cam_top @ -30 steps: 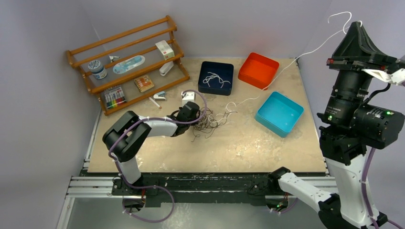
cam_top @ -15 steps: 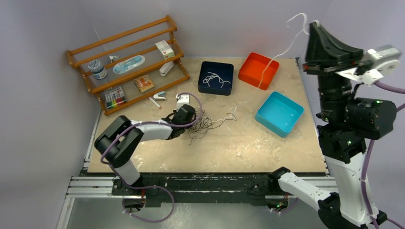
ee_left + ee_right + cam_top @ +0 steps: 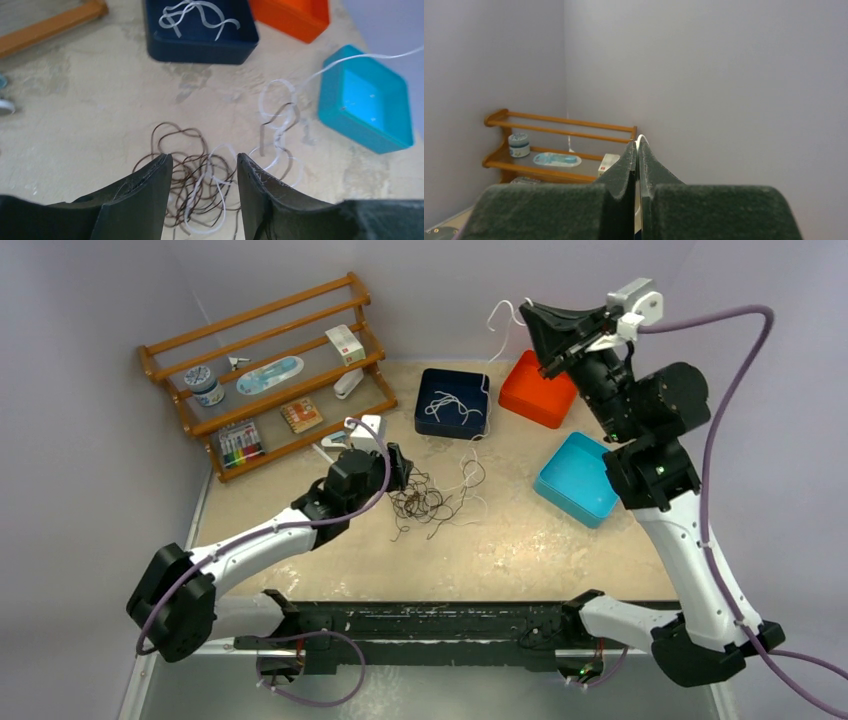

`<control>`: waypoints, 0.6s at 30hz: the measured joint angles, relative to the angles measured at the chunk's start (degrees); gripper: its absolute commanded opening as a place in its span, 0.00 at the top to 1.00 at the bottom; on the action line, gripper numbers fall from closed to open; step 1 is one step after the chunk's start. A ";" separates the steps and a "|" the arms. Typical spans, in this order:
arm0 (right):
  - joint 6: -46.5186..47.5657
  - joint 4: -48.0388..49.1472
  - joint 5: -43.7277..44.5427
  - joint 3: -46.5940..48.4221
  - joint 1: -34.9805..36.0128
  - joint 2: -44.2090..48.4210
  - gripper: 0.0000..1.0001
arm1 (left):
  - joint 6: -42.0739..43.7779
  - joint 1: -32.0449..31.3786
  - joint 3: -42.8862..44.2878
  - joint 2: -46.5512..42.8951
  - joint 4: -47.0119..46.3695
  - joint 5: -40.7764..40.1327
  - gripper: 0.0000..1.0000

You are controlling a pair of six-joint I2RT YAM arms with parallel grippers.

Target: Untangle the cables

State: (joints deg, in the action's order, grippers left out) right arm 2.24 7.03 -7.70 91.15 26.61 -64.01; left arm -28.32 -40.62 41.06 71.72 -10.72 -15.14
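The cables lie as a dark brown tangle [image 3: 418,504] on the tabletop, with a white cable [image 3: 468,476] threaded through its right side. My left gripper [image 3: 401,467] hovers open just left of the tangle. In the left wrist view the brown loops [image 3: 187,172] and white strands show between the spread fingers of that gripper [image 3: 204,158], which touch nothing. My right gripper [image 3: 524,309] is raised high over the back of the table, shut on the white cable, which hangs down to the tangle. In the right wrist view the cable [image 3: 639,138] peeks from the pressed jaws of that gripper [image 3: 638,143].
A navy tray [image 3: 430,425] holding a loose white cable stands at the back, an orange tray [image 3: 527,405] to its right, and a teal tray [image 3: 560,492] nearer on the right. A wooden rack [image 3: 262,370] with small items fills the back left corner.
My left gripper has opened and let go of the tangle, rising almost straight up. The right arm has swung left, carrying the white cable's end over the back trays.
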 measured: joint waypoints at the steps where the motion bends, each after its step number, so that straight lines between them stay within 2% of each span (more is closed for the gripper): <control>1: -0.48 -0.07 -0.63 -0.20 0.00 -0.50 1.00 | 0.55 0.00 -0.24 -0.79 -1.42 0.81 0.50; 9: -4.98 0.26 -5.35 -0.74 0.00 -2.27 1.00 | 5.07 -0.59 -1.60 4.20 -18.34 7.63 0.44; 10: -5.35 0.26 -5.66 -0.74 0.00 -2.36 1.00 | 5.73 -0.79 -1.92 5.20 -20.48 7.87 0.37; 13: -6.23 0.20 -7.17 -0.76 0.00 -2.43 1.00 | 8.59 -1.44 -2.32 8.52 -26.27 8.90 0.29; 18: -7.19 0.11 -9.05 -0.74 0.00 -2.40 1.00 | 15.23 -3.39 -2.32 13.53 -34.75 12.44 0.28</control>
State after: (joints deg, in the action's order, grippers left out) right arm -4.95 7.14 -16.75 90.41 26.61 -66.41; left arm -13.08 -44.01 38.74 85.25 -45.47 -2.70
